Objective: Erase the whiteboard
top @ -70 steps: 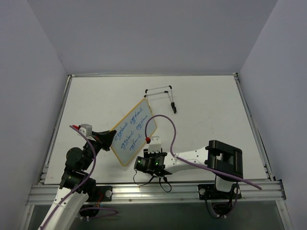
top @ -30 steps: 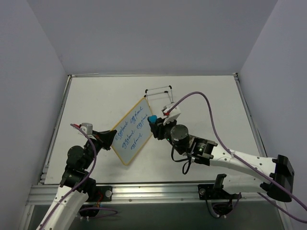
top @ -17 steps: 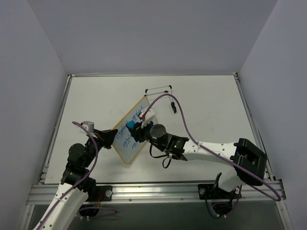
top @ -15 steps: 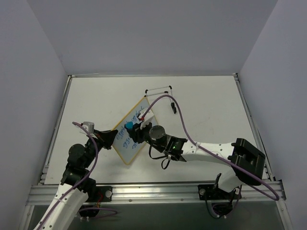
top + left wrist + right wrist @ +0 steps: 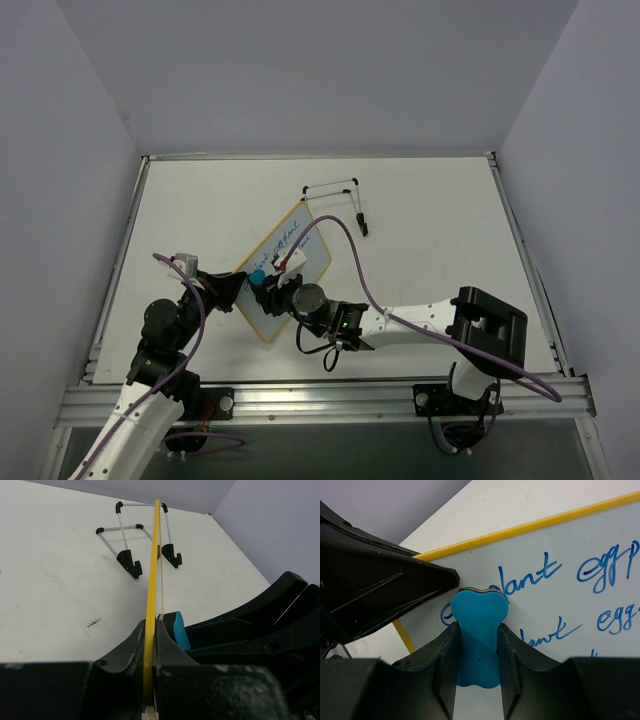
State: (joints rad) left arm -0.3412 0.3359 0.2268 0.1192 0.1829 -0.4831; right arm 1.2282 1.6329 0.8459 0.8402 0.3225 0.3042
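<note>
Left tool: jaws together, clamped on the yellow frame at the near-left end of the whiteboard. The left wrist view shows the frame pinched edge-on between them.

The whiteboard is held upright over the left-centre of the counter, written face toward the right arm. Whether its far end rests on the counter cannot be told.

Eraser: blue, pressed to the board face just beside the left tool's fingers, with blue handwriting on the board beside it.

Right tool: clamped on the eraser, one jaw at each flank.

Wire stand: on the counter beyond the board's far corner, apart from it.

Risks, as judged:
- The left grip covers only a narrow strip of frame. Wiping pressure toward the far end could pivot the board or pull it out of the pinch.
- The eraser works right beside the left fingers, so a stroke running leftward could strike them.
- The right arm's purple cable arcs over the board and may drag across it.

Orientation: the long axis runs diagonally from the gripped near-left end to the far-right, pointing toward the stand.
</note>
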